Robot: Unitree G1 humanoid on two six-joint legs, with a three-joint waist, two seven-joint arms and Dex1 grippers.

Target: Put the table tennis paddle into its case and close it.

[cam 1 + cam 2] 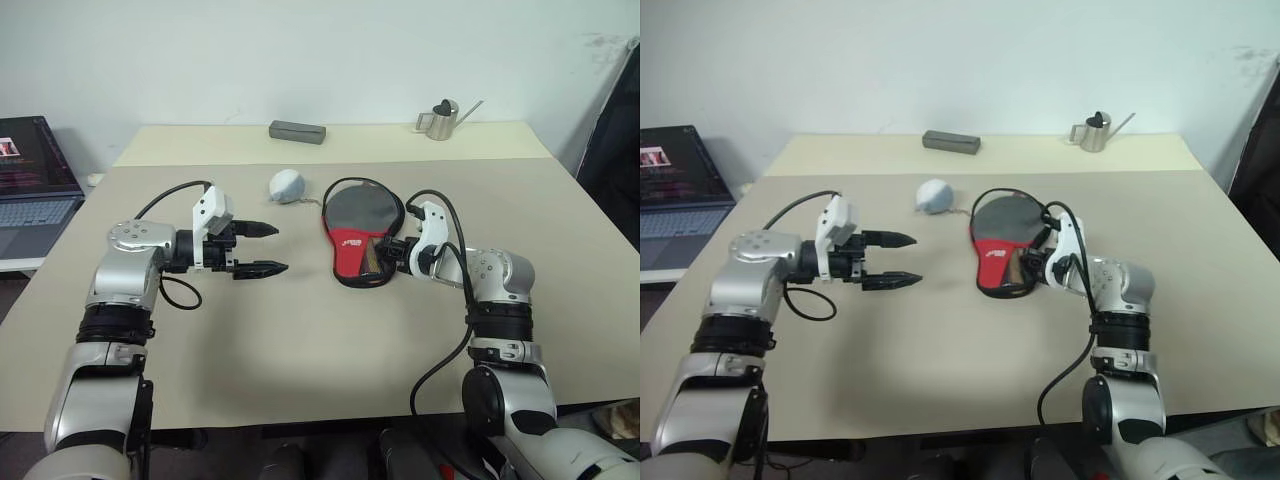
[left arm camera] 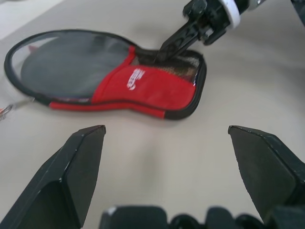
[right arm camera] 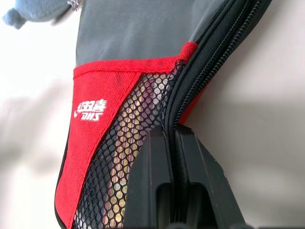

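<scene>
The case (image 1: 357, 222) lies flat at the middle of the table, black with a red mesh pocket (image 3: 128, 143) and a zipper rim. The paddle is inside; its dark blade shows through the clear window and its handle through the mesh. My right gripper (image 1: 385, 250) is at the case's narrow end, on its right side, shut on the zipper rim (image 3: 190, 76). The left wrist view shows the same grip, with the right gripper's fingers (image 2: 164, 47) pinching the rim. My left gripper (image 1: 272, 249) hovers open to the left of the case, pointing at it, with nothing between its fingers.
A white-grey ball (image 1: 286, 185) on a cord rests just beyond the case's left side. A grey box (image 1: 297, 131) and a small metal watering can (image 1: 441, 119) stand at the back of the table. A laptop (image 1: 35, 190) sits off the table's left edge.
</scene>
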